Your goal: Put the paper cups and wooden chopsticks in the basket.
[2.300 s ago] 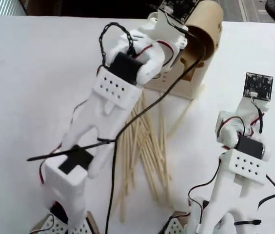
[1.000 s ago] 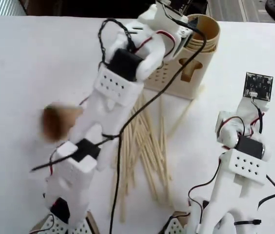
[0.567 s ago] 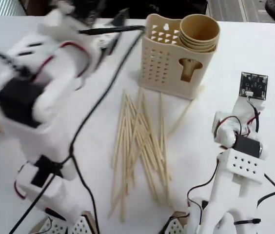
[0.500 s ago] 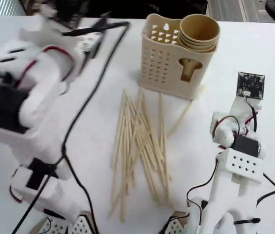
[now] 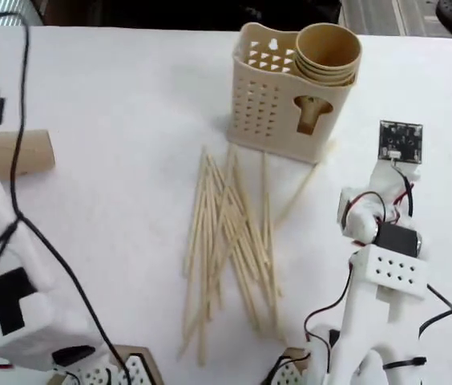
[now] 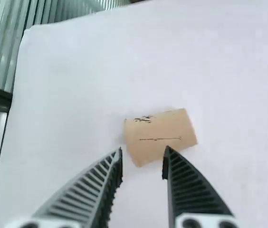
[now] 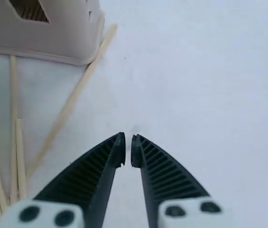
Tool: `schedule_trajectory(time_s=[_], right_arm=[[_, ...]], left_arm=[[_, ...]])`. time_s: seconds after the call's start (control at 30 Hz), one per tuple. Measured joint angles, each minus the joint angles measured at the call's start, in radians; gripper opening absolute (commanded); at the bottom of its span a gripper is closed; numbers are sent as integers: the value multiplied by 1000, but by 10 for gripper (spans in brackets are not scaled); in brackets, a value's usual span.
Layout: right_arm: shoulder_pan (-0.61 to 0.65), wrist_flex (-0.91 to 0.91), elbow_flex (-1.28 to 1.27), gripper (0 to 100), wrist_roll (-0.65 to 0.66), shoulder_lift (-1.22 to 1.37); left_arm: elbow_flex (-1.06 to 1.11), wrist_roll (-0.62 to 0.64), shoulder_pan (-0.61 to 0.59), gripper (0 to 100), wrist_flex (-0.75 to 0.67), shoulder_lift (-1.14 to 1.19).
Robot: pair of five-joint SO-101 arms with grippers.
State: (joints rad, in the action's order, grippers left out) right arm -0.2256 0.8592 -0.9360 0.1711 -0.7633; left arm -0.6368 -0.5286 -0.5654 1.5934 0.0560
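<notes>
White table (image 5: 130, 96): one paper cup (image 6: 160, 137) is lying on its side at far left, well apart from the basket (image 5: 270, 104). Left gripper (image 6: 142, 164) is hovering just short of it, jaws parted narrowly. They are probably needing to widen to straddle the cup, then close gently to avoid crushing.

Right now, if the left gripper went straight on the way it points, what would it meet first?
Probably the paper cup lying on its side on the table, just ahead of the left gripper, whose jaws stand open; depth is hard to judge.
</notes>
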Motion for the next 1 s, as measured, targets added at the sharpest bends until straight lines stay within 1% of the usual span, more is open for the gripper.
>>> schedule_trajectory(time_s=[0.1,0.27,0.4,0.5,0.57,0.67,0.77,0.87,1.0], right_arm=[[14,0,-6,38,0,0],[23,0,-6,38,0,0],[28,-2,-20,39,0,0],[26,-2,-20,39,0,0],[26,-2,-20,39,0,0],[28,-2,-20,39,0,0],[26,-2,-20,39,0,0],[28,-2,-20,39,0,0],[26,-2,-20,39,0,0]], left_arm=[[183,-25,-71,155,-204,0],[502,-68,-98,155,-571,0],[710,-72,-135,155,-861,2],[819,-72,-158,155,-1039,2],[847,-72,-163,155,-1111,25],[839,-72,-166,155,-1149,114],[769,-72,-166,155,-1137,236],[618,-72,-166,155,-1034,341],[402,-72,-166,155,-798,425]])
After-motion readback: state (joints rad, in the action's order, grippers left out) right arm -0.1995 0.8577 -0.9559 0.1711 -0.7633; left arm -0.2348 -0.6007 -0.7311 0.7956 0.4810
